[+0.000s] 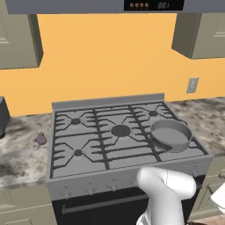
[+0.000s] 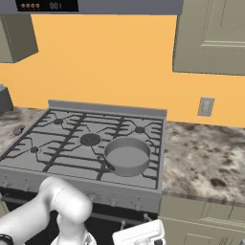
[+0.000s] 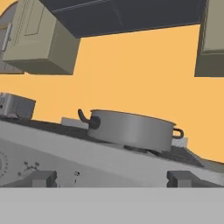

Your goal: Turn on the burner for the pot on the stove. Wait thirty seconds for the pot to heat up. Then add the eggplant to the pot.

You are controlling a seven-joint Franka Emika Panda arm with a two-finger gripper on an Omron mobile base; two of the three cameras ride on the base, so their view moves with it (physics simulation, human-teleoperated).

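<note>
Mottled grey-brown stone counter [image 1: 19, 160] runs either side of the wide grey gas stove [image 1: 107, 178] with dark cast grates; orange wall behind, beige upper cabinets [image 1: 17, 41] left and right, dark hood panel [image 1: 151, 5] overhead.

My claw [image 3: 112, 178] sits low at the stove's front edge, looking up across it. Two dark fingertips [image 3: 41, 178] stand well apart, jaws wide, nothing between them, touching nothing I can make out.

Left to right in the left base view: a tiny dull purple-grey rounded eggplant [image 1: 41, 139] lies on the counter just beside the stove's left edge, at about 9 o'clock from the middle burner. The shallow round grey metal pot [image 1: 170, 135] rests on the front-right grate, at roughly 4 o'clock from the middle burner, its short dark handle pointing front-left. The small burner beneath is hidden by the pot. A grey wall outlet [image 1: 192, 85] is at 2 o'clock. My white arm [image 1: 165, 193] covers part of the knob row.
</note>
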